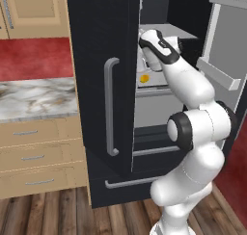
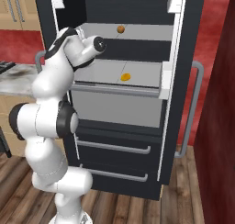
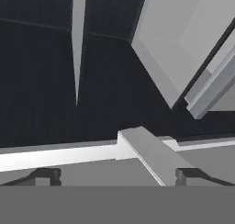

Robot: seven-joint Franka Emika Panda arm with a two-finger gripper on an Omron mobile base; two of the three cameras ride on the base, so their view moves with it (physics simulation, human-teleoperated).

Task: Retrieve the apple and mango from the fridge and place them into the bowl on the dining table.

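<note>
The two-finger gripper (image 3: 117, 175), jaws spread wide and empty, is at the inner side of the tall black fridge's left door, to the left of the small yellow-orange mango (image 2: 125, 76) on a grey shelf (image 2: 114, 78).

The big black fridge (image 2: 183, 58) stands with a door open, and inside a small yellow-orange mango (image 2: 125, 76) lies on the middle grey shelf, while a little round brownish-orange fruit (image 2: 120, 29) (it may be the apple) sits on the shelf above.
</note>
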